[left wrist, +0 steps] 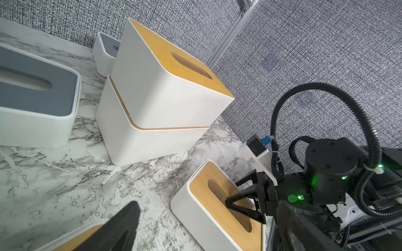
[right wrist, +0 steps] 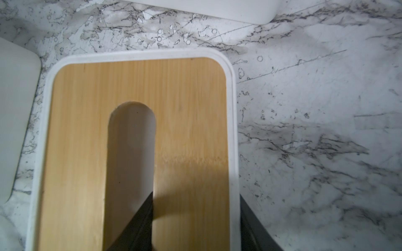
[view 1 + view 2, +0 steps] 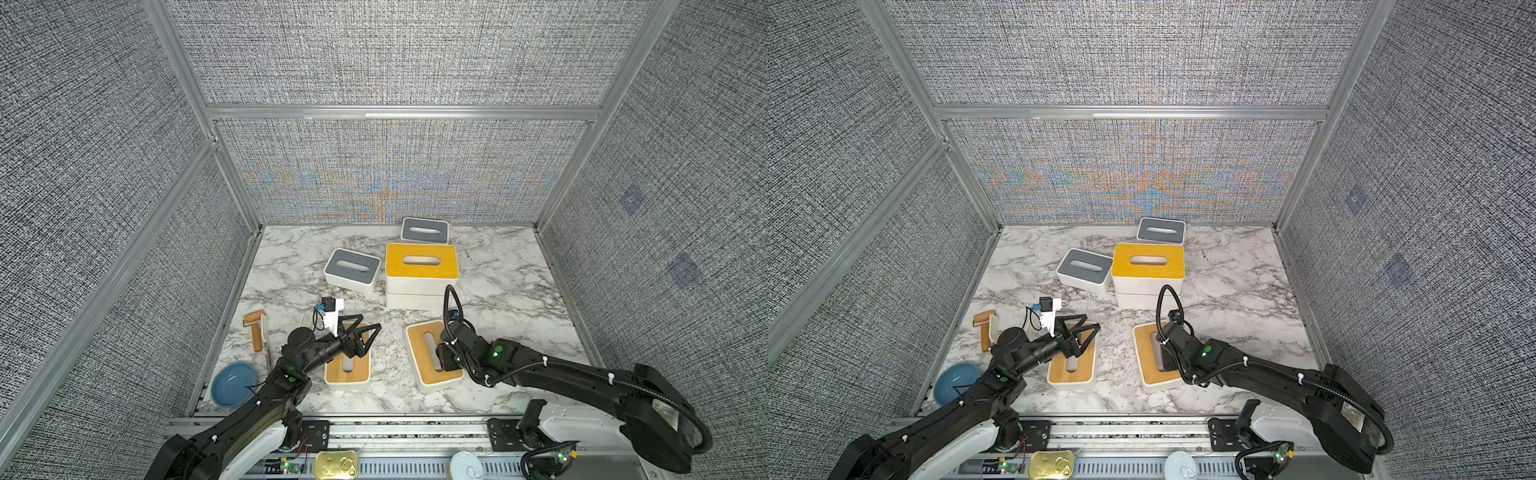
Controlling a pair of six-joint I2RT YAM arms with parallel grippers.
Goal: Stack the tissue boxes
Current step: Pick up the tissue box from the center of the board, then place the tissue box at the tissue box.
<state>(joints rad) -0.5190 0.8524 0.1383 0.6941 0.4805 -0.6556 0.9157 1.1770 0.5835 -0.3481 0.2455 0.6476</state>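
The right gripper [image 2: 195, 204] is clamped on the near-right bamboo box [image 3: 415, 353], with one finger inside the slot and the other outside its right wall. This box lies with its long axis near to far, a little turned. The right arm [image 3: 561, 370] covers part of its right side. The left gripper [image 3: 360, 325] is wide open and holds nothing, above the near-left bamboo box [image 3: 359, 372]. The two-box stack [image 3: 422, 259] stands farther, with its long axis left to right. Right of both, the table [image 3: 519, 291] gives open room.
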